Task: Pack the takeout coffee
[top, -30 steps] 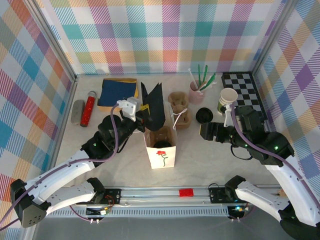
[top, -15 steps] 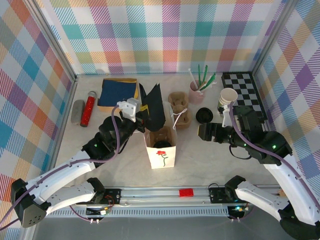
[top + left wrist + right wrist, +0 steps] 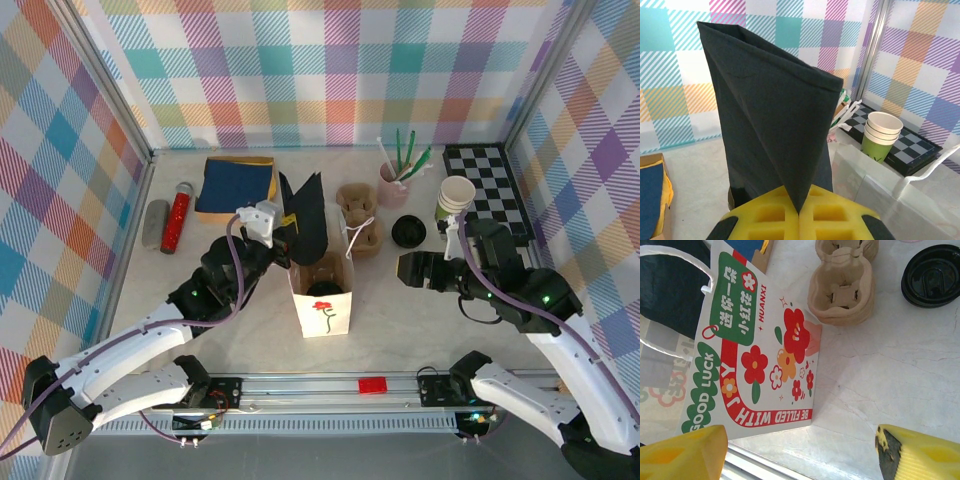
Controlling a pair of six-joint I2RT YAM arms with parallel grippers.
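Observation:
The white paper bag [image 3: 322, 305] with a red flower stands open at mid-table. A dark round shape [image 3: 324, 277] lies inside its mouth; I cannot tell whether it is the takeout coffee. My left gripper [image 3: 283, 229] is shut on a black folded sheet [image 3: 308, 212], held upright just behind the bag's left rim. In the left wrist view the sheet [image 3: 770, 110] rises from between my yellow fingers [image 3: 765, 217], the gripper [image 3: 800, 210] pinching its lower corner. My right gripper [image 3: 413, 268] hangs open and empty to the right of the bag. In the right wrist view it [image 3: 800, 455] looks down on the bag's printed side [image 3: 755, 355].
A loose black lid [image 3: 408, 231] and a brown cup carrier [image 3: 360, 218] lie to the right of the bag, toward its back end. Stacked lidless green cups [image 3: 457, 198], a pink utensil cup [image 3: 392, 180] and a checkerboard [image 3: 487, 180] sit back right. A blue napkin box [image 3: 238, 185] and red cylinder [image 3: 178, 215] sit back left.
The left gripper and its black sheet have eased slightly toward the near side. The right gripper has shifted a little nearer, still open.

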